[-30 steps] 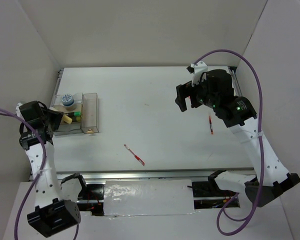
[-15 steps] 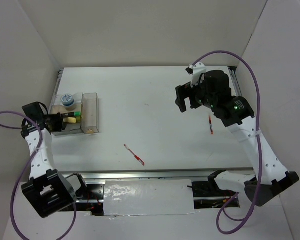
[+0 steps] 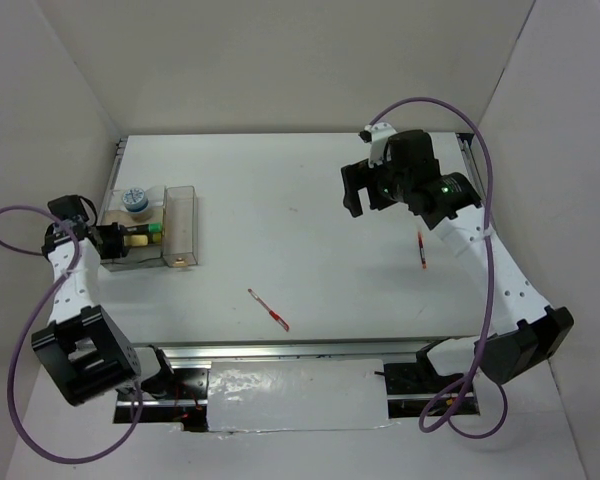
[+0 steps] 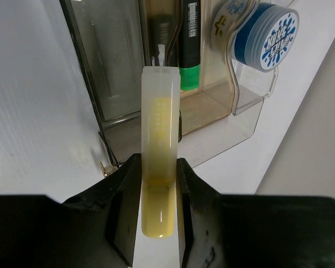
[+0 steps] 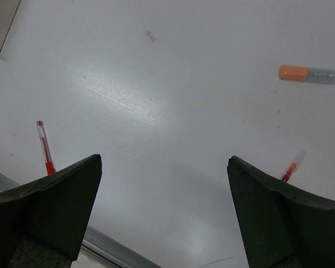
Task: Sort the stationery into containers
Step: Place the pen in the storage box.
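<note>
**Status: left fingers loaded, right fingers empty**

1. My left gripper (image 4: 159, 173) is closed on a yellow marker (image 4: 159, 128). Both fingers (image 4: 121, 201) press against its barrel near the rear end, and the pale cap end projects forward.
2. The marker points at the clear container (image 4: 114, 67) at the left edge of the table (image 5: 156, 67). In the left wrist view its cap overlaps the container's near wall. I cannot tell whether the two touch.
3. Inside the container, a black marker with a green end (image 4: 188, 50) lies in one compartment. A blue tub with a printed lid sits in the curved holder beside it.
4. My right gripper (image 5: 163, 162) hangs above the table's right half. Its fingers (image 5: 56, 206) are spread wide with nothing between them.
5. Loose items on the table:
   - A red pen (image 5: 44, 148) lies near the front edge, well apart from the container.
   - A second red pen (image 5: 293, 166) lies partly hidden behind my right finger.
   - An orange-capped grey marker (image 5: 310, 73) lies beyond that second pen.
</note>
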`<state>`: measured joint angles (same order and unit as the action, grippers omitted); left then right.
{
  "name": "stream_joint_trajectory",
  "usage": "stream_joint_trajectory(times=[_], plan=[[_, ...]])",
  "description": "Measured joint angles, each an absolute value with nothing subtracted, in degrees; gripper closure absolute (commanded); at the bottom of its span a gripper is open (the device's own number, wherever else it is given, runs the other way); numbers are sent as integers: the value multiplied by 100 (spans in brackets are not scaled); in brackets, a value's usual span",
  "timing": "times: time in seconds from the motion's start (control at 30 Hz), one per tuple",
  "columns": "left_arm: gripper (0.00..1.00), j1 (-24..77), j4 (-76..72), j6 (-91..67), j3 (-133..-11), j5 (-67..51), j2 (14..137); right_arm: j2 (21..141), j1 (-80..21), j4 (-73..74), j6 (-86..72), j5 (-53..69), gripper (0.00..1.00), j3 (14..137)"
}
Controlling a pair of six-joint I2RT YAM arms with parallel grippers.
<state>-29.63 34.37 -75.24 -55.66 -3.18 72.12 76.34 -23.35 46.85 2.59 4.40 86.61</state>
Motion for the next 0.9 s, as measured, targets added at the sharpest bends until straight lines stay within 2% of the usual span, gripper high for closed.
stream_joint_trajectory(times=[0.63,0.67,0.77,0.9], plan=[[100,-2679,3542,-7559,-5896,567,7749,7649,-2320,4683,86,792,0,8667],[99,-2679,3527,-7557,-5896,580,7787,7653,-2320,4683,86,799,0,8667],[79,-2676,3476,-7550,-5887,596,7946,7682,-2320,4683,86,823,0,8667],[70,-2661,3428,-7548,-5872,598,8062,7719,-2318,4685,86,843,0,8667]])
